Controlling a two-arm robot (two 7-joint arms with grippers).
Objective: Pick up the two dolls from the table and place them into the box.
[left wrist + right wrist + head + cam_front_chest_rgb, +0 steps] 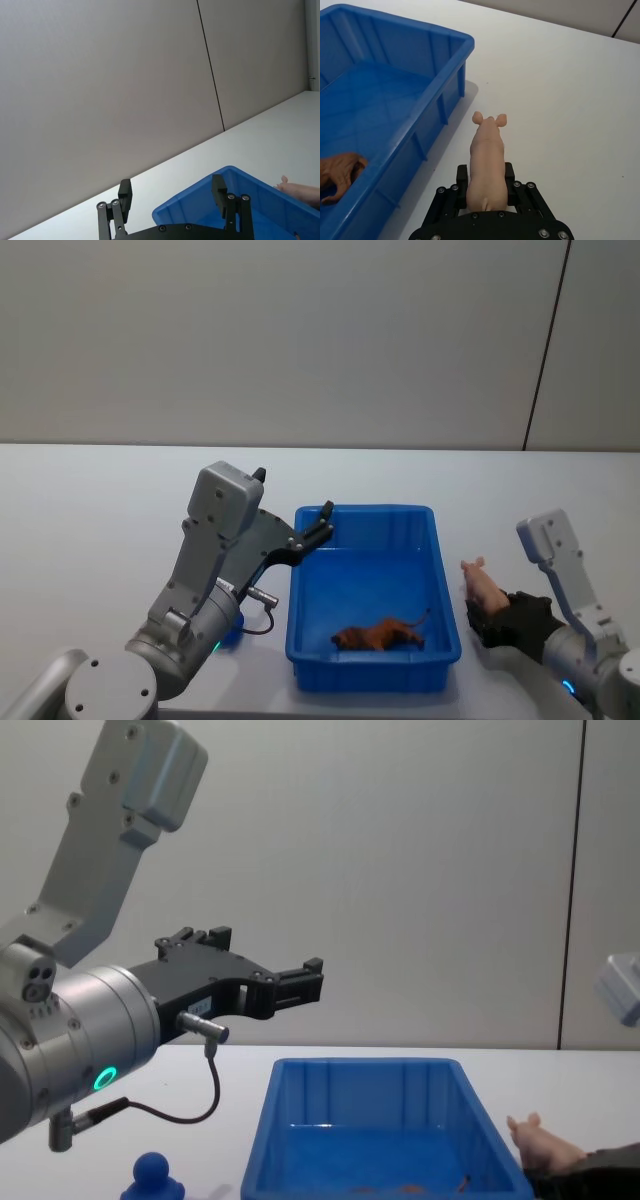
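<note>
One doll is in: the brown animal lies on the floor of the blue bin, near its front wall. I think that is half the job.

The next doll is the pink pig. It is outside the bin, just beside the right wall, and it has to go up and over the rim. The right gripper has hold of it. Its two black fingers press on the pig's back end, one on each side. The pig's head sticks out in front, away from the gripper. I cannot tell if the pig's feet touch the table.

The left gripper hangs in the air over the bin's left rim. Its fingers are spread wide with nothing between them. A little blue round-headed figure stands on the table by the left arm, outside the bin.
</note>
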